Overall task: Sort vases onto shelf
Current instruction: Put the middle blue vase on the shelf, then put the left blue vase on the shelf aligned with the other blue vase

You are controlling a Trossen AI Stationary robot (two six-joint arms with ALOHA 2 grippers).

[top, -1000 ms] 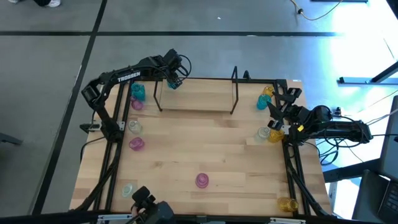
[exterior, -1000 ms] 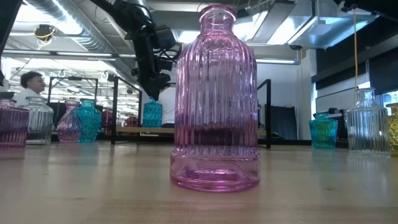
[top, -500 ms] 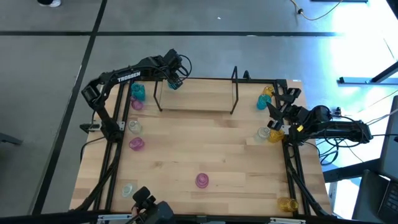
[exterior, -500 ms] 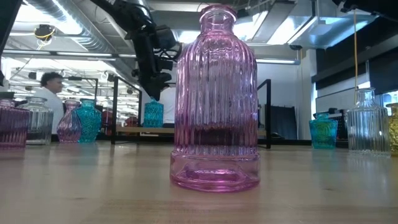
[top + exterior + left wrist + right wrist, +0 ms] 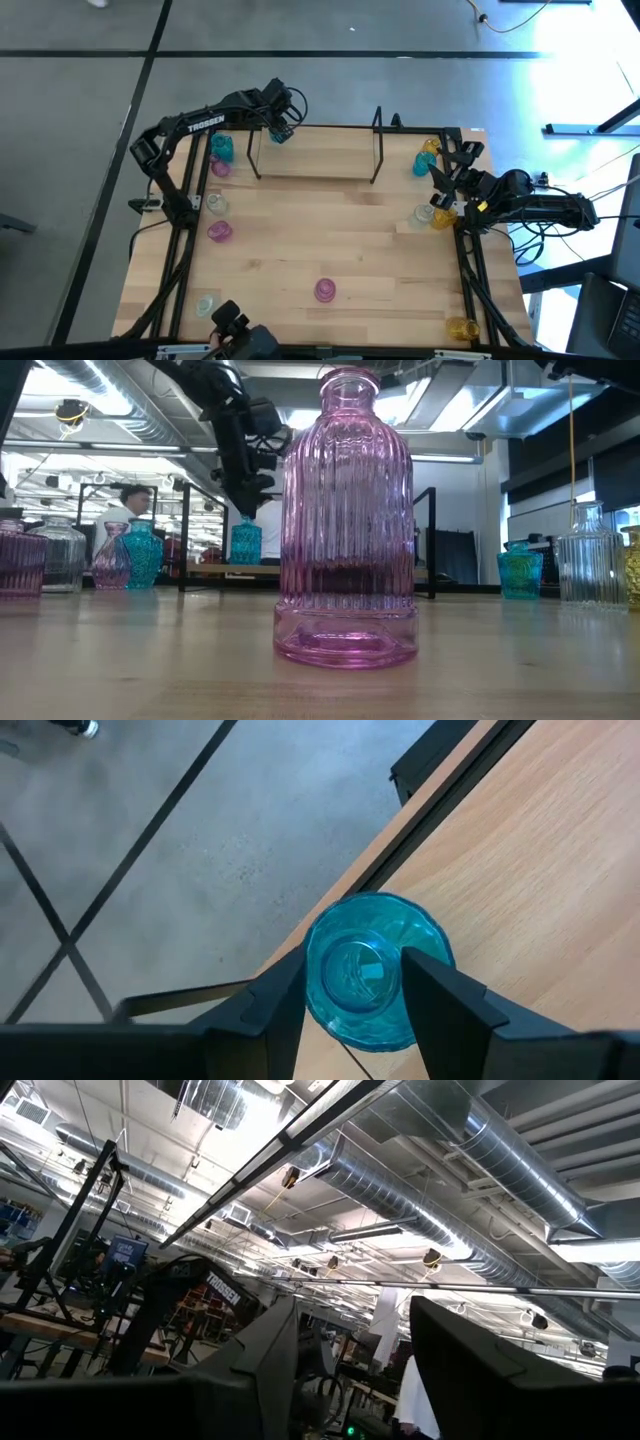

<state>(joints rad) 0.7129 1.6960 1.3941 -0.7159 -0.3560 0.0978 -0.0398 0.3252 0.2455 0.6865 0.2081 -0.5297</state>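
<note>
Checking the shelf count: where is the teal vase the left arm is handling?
In the high view, the teal vase stands at the shelf's far left end, between the left tool's fingers.

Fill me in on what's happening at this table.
The left gripper has its fingers around the neck of a teal vase at the left end of the shelf, at the table's far edge. The right gripper waits open near the right edge. Other vases stand around the table, including a pink vase near the front.
</note>
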